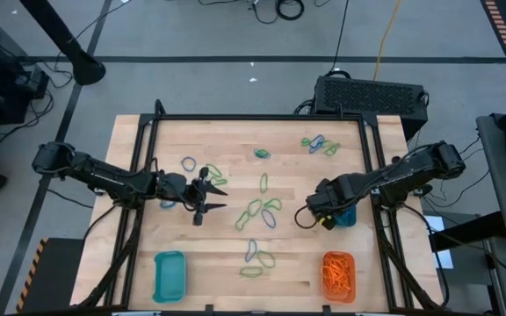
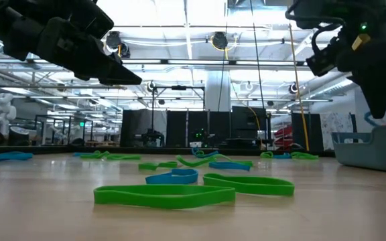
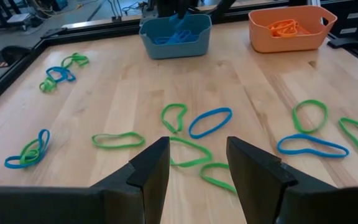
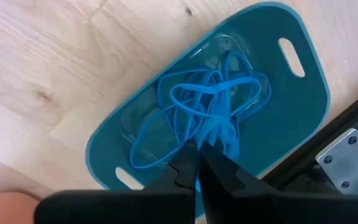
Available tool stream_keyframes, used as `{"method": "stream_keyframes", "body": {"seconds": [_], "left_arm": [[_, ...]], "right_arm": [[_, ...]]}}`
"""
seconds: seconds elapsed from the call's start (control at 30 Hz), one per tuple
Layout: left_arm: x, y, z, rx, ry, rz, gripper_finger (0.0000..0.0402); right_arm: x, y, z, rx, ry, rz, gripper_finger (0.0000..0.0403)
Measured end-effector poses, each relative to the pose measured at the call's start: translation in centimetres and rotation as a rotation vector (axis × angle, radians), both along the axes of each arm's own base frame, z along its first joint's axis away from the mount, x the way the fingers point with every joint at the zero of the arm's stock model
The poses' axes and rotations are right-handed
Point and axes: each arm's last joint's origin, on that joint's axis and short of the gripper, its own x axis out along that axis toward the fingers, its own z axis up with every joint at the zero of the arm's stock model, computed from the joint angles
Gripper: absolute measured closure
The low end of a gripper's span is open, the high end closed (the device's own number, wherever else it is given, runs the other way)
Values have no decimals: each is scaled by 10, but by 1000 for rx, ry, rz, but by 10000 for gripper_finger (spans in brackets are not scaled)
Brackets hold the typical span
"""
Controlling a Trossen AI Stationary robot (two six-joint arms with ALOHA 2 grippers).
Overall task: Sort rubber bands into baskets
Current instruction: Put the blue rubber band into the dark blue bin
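Note:
Green and blue rubber bands (image 1: 257, 211) lie loose on the wooden table, seen close in the left wrist view (image 3: 210, 121) and the low view (image 2: 166, 194). My left gripper (image 1: 209, 197) (image 3: 197, 149) hovers open above the table's left middle, with nothing between its fingers. My right gripper (image 1: 323, 213) (image 4: 197, 152) points down over a teal basket (image 1: 350, 217) (image 4: 291, 118) at the table's right, shut on a blue rubber band. That basket holds a tangle of blue bands (image 4: 191, 106). An orange basket (image 1: 339, 275) holds orange bands. A second teal basket (image 1: 169, 274) stands near left. My right gripper pinches a strand of a blue rubber band (image 4: 213, 134) between its two fingertips, coming from above and pointing down. The band runs down from the fingers onto the blue tangle inside the teal basket.
Black frame rails (image 1: 372, 167) run along the table's sides and far edge. A black box (image 1: 372, 92) sits beyond the far right corner. More bands lie at the far right (image 1: 319, 145) and near middle (image 1: 257, 256).

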Motion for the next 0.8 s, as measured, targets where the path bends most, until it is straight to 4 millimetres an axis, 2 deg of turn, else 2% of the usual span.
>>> {"method": "stream_keyframes", "body": {"seconds": [0.13,0.6,0.8], "left_arm": [[0,0,0,0,0,0,233],[0,0,0,-1,1,0,233],[0,0,0,-2,2,1,233]], "right_arm": [[0,-2,0,1,2,0,382],[-3,-19,1,46,77,-56,274],[9,-26,20,85,9,-27,258]]}}
